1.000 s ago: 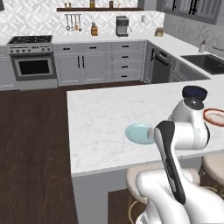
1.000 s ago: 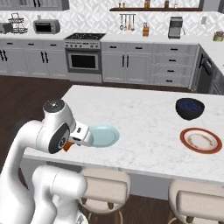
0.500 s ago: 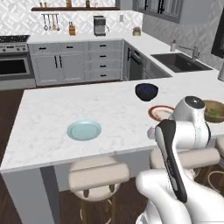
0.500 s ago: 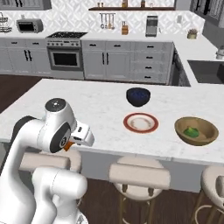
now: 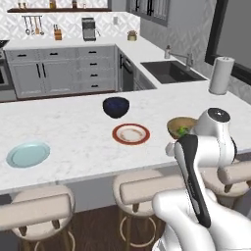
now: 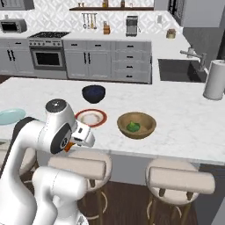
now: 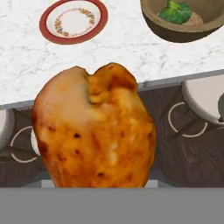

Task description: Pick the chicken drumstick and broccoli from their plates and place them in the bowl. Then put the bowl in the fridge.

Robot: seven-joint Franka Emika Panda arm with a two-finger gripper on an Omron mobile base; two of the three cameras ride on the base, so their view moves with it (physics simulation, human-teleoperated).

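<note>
Marble counter, left base view: white, veined; it carries the light blue plate at the far left, the red-rimmed white plate near the middle and the dark glossy bowl just behind that plate.
Wooden bowl, left base view: at the right, near the counter's front edge, partly hidden by the white arm; a bit of green broccoli shows inside.
Right base view, bowl: tan, wide, on the counter right of the red-rimmed plate, with the broccoli lying in it.
Right base view, gripper: low at the counter's front edge, left of the bowl, above a stool; an orange bit shows beneath the hand.
Right base view, far right: paper towel roll upright beside the sink.
Hand view, chicken drumstick: orange-brown, fat end up, very close to the camera and covering the finger tips; it appears gripped, off the counter, over the dark floor.
Hand view, beyond: red-rimmed plate upper left, bowl with broccoli upper right.
</note>
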